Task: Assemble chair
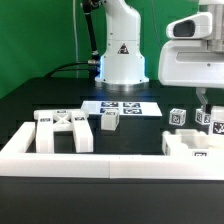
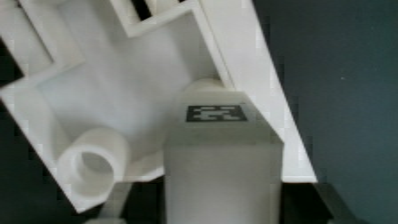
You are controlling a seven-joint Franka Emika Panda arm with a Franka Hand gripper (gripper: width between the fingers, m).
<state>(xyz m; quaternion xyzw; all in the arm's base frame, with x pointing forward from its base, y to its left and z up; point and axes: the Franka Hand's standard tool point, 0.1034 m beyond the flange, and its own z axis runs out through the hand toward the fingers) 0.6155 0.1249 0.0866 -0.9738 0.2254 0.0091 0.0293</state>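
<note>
White plastic parts of the chair lie spread on the dark table [image 1: 30,100]: the cross-braced frame [image 1: 62,130] at the exterior view's left, the flat panel [image 1: 190,146] and the square posts [image 1: 180,117] at its right. The hand [image 1: 205,103] hangs low over the square posts; it is closed on one. A tagged part [image 2: 217,113] fills the wrist view. For a good grasp, I think the hand should press evenly on two flat sides, so the part does not twist.
</note>
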